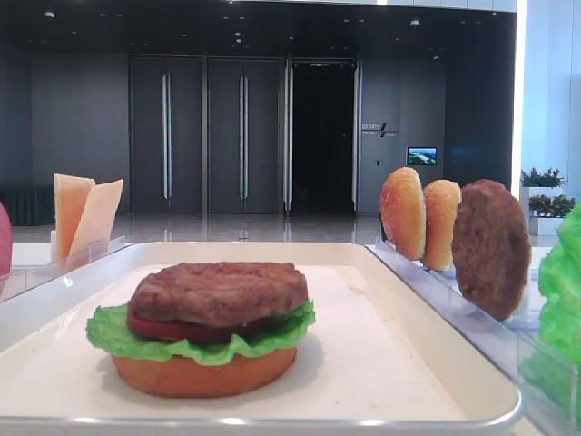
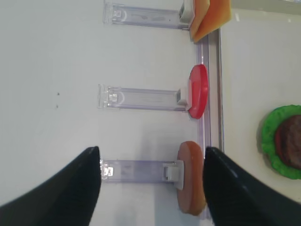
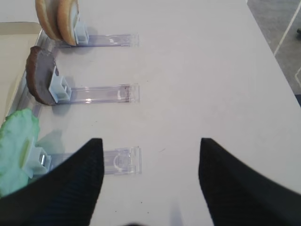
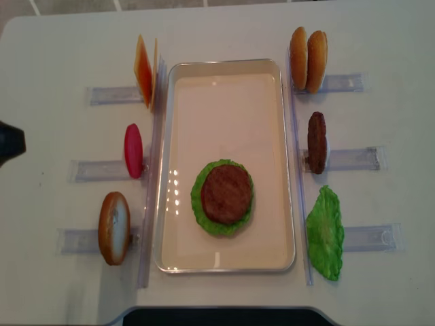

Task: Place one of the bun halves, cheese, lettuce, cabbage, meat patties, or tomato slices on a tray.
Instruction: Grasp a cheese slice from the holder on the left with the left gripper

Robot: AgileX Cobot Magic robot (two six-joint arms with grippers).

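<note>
On the white tray point(image 4: 170, 136) sits a stack point(image 4: 224, 197) of bun half, lettuce, tomato slice and meat patty point(image 1: 218, 291). Left of the tray, upright in clear holders, stand cheese slices point(image 4: 143, 70), a red tomato slice point(image 4: 133, 151) and a bun half point(image 4: 113, 227). On the right stand two bun halves point(image 4: 307, 51), a patty point(image 4: 317, 142) and lettuce point(image 4: 325, 232). My left gripper point(image 2: 151, 175) is open, its fingers high above the table, clear of the bun half point(image 2: 192, 181) and its holder. My right gripper point(image 3: 150, 162) is open over bare table, holding nothing.
Clear plastic holders point(image 4: 353, 157) stick out from both long sides of the tray. A dark part of the robot point(image 4: 9, 142) shows at the left edge of the overhead view, and its dark base point(image 4: 224, 316) at the near edge of the white table.
</note>
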